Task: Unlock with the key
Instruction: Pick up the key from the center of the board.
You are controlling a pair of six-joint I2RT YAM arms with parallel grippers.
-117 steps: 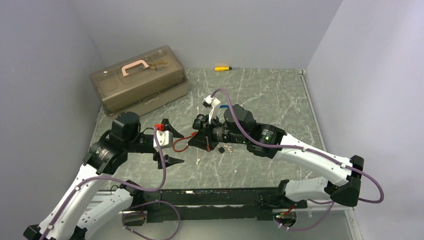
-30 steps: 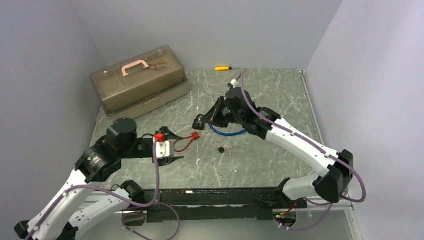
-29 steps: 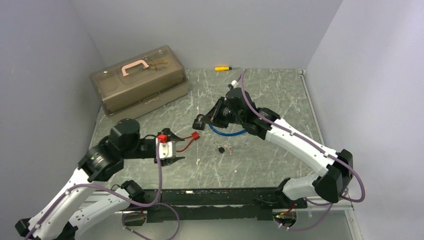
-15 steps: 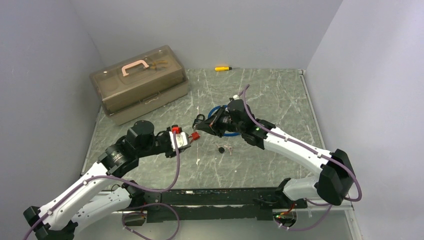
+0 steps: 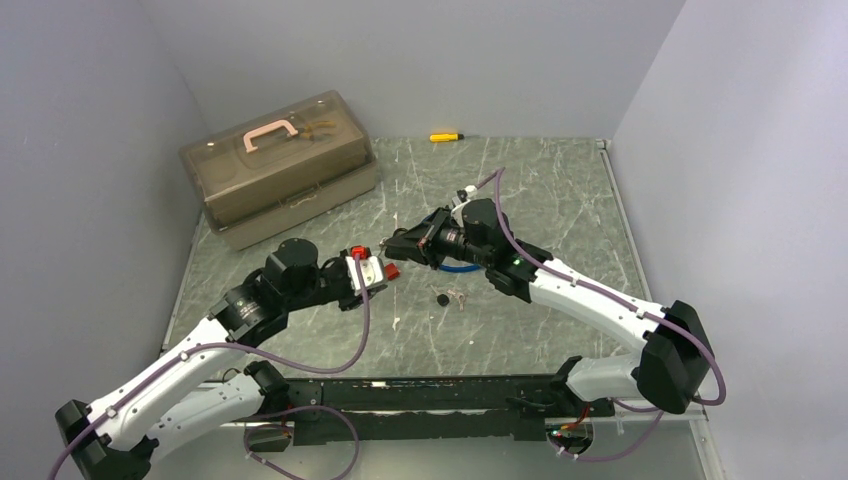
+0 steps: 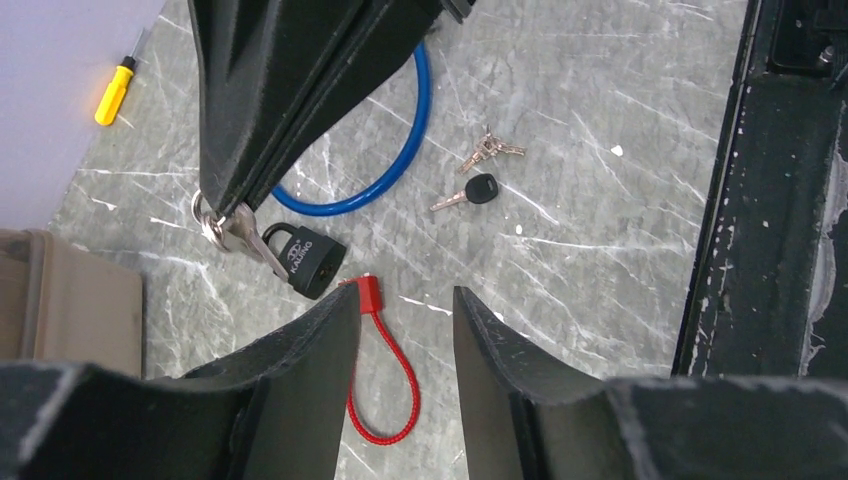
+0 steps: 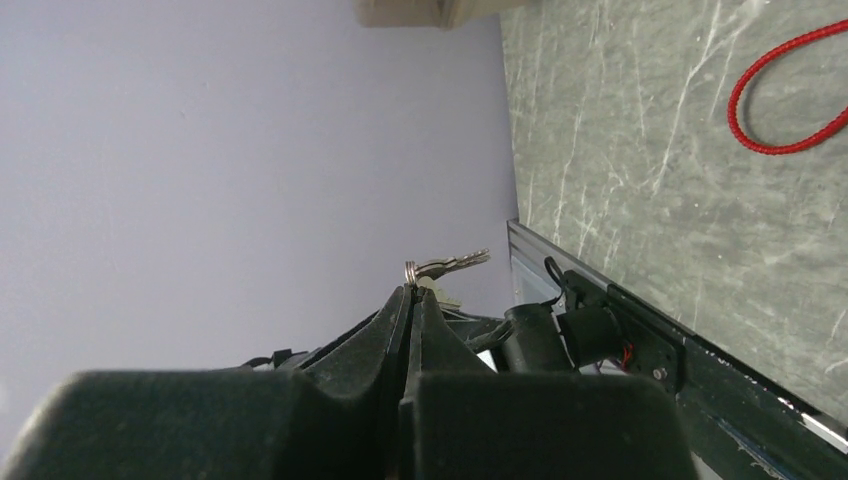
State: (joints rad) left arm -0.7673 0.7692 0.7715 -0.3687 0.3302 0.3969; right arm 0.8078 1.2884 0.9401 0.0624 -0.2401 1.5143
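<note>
In the left wrist view a small black padlock (image 6: 305, 261) lies on the table with no key in it. The padlock trails a blue cable loop (image 6: 400, 150). My right gripper (image 7: 412, 290) is shut on a key ring, and a key (image 7: 452, 264) sticks out past its tips. My left gripper (image 6: 405, 295) is open, high over a red cable lock (image 6: 385, 400). The red lock's body (image 6: 367, 293) shows by the left finger's tip, and nothing is held between the fingers. From above, the two grippers nearly meet at mid-table (image 5: 385, 258).
Loose keys, one black-headed (image 5: 445, 298), lie on the table just right of the grippers. A brown lidded box with a pink handle (image 5: 280, 165) stands at the back left. A yellow screwdriver (image 5: 445, 136) lies by the back wall. The black rail (image 6: 780, 200) runs along the near edge.
My left arm has reached right over the red cable lock, and its jaws have narrowed. My right gripper has swung down and toward the back wall with the key.
</note>
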